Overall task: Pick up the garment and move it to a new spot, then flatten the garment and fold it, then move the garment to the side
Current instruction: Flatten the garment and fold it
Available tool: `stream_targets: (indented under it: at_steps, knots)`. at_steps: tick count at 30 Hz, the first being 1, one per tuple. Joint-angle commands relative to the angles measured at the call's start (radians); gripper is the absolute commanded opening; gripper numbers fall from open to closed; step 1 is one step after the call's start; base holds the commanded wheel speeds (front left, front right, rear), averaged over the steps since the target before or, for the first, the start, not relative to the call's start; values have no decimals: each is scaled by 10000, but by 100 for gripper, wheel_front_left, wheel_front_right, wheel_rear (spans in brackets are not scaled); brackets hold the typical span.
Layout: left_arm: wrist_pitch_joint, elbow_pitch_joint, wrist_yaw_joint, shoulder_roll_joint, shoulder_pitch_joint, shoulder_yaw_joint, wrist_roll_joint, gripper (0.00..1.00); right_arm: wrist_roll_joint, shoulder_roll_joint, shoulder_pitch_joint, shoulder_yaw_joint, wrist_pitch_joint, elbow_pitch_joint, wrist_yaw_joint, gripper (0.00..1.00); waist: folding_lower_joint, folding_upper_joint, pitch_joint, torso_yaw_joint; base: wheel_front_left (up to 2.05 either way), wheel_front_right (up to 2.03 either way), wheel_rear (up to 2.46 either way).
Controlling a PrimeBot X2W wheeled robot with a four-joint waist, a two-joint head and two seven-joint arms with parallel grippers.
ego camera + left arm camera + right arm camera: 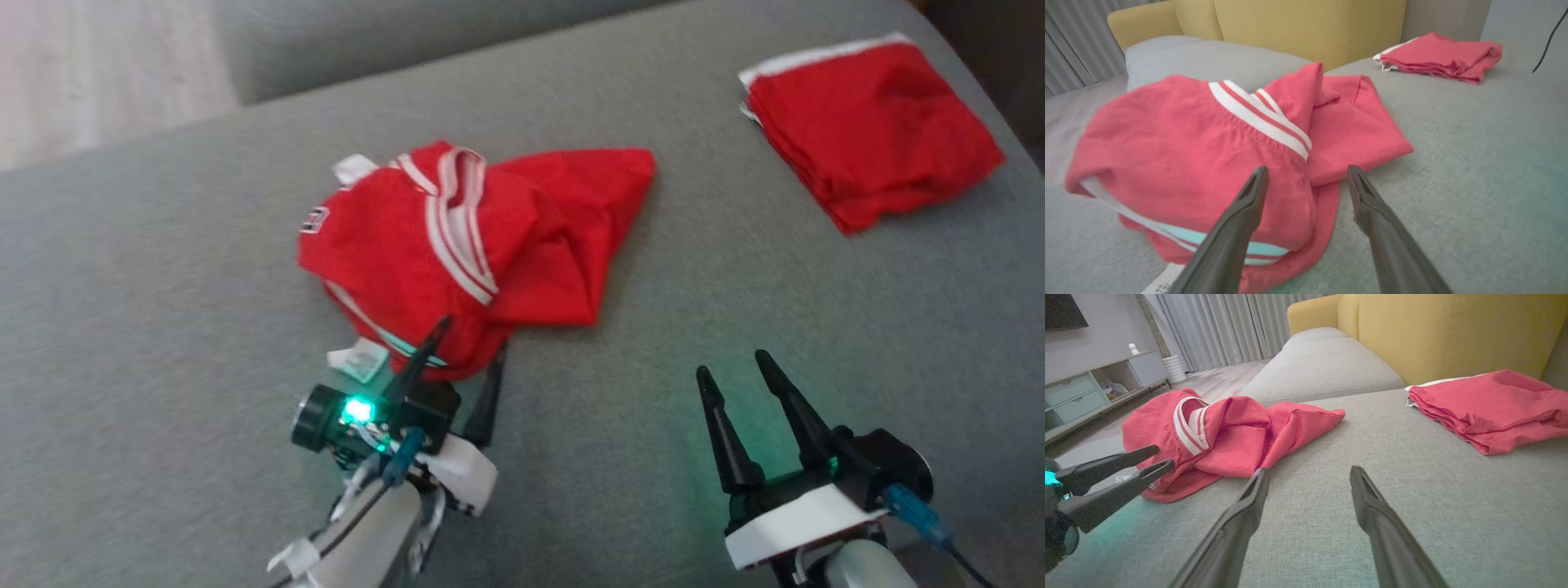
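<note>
Your left gripper (473, 335) is spread at the near edge of the crumpled red garment (482, 237) on the grey cushion (163, 286); your right gripper (732, 363) is spread too, over bare cushion

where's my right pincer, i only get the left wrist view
observer: right pincer hovers open over bare sofa cushion, clear of the crumpled garment.
operator: what's ahead of it
observer: the folded garment, ahead and off to its right.
operator: anything beyond the crumpled one
observer: a low cabinet with drawers, across the floor.
</note>
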Motion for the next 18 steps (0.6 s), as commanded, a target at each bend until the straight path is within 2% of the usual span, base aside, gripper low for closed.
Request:
stream_targets:
  at_steps: [1,5,6,7,8,14,16,18]
  knots:
    - [-93,314,230,-4,-597,188,-55,100,108,-132,-367,277,-38,-329,-7,100,-4,0,550,-553,0,0,0]
    - [-93,1300,626,-4,-1073,171,-200,100,125,-105,-525,269,-38,-339,-7,100,-4,0,734,-755,0,0,0]
    - [-93,1380,721,-4,-1153,182,-230,85,122,-100,-535,248,-38,-343,-7,100,-4,0,752,-766,0,0,0]
    - [-93,1429,823,-4,-1217,181,-226,36,112,-95,-536,225,-38,-348,-7,100,-4,0,761,-767,0,0,0]
    - [-93,1444,896,-4,-1261,177,-227,0,100,-89,-528,198,-38,-351,-7,100,-4,0,763,-757,0,0,0]
    - [-93,1334,989,-4,-1364,146,-319,0,66,-24,-503,179,-38,-279,-7,100,-4,0,563,-584,0,0,0]
    - [-93,829,761,-4,-1366,145,-518,0,46,10,-489,172,-38,-245,-7,100,-4,0,423,-508,0,0,0]
    - [-93,78,301,-5,-1349,189,-1051,0,18,49,-466,174,-38,-192,-7,100,-4,0,249,-444,0,0,0]
